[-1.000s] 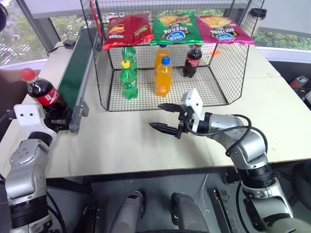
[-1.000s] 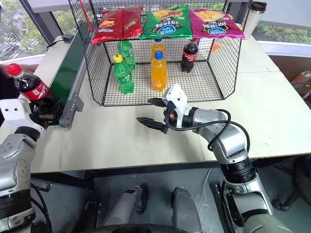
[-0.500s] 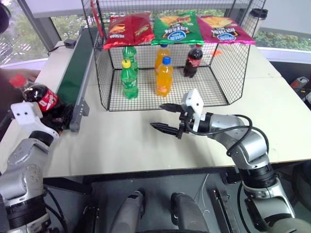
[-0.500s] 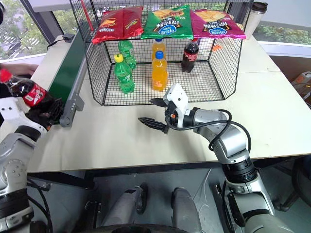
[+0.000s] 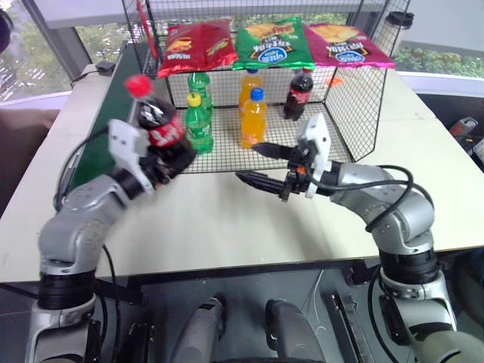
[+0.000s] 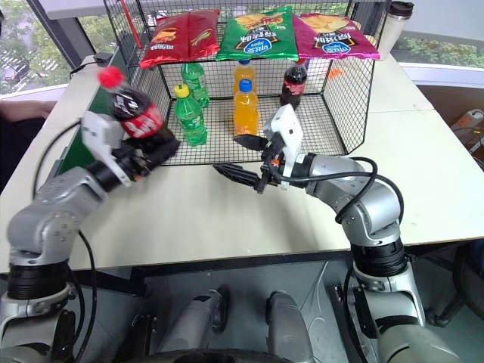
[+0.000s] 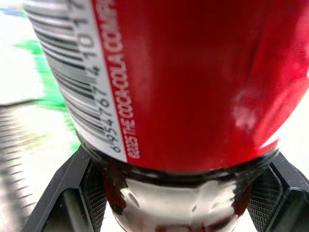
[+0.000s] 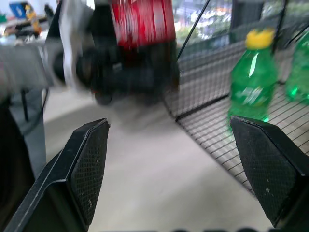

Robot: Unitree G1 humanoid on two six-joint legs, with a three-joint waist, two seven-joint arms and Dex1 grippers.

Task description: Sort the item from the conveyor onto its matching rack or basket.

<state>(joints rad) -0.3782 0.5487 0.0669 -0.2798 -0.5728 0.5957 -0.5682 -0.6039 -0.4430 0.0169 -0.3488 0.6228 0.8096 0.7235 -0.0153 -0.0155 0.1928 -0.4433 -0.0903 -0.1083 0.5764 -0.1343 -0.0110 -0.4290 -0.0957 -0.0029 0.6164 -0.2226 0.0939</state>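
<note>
Now cola bottle (image 5: 155,121) clamped upright in left end effector (image 5: 168,156).

My left tool (image 5: 168,155) grips a cola bottle (image 5: 155,117) near its base, red cap tilted up and to the left, raised above the tabletop (image 5: 204,219) just in front of the black wire basket (image 5: 344,98). My right tool (image 5: 259,165) hangs nearby with its fingers spread wide, pointing toward the bottle. The green conveyor (image 5: 113,106) lies at left.
</note>
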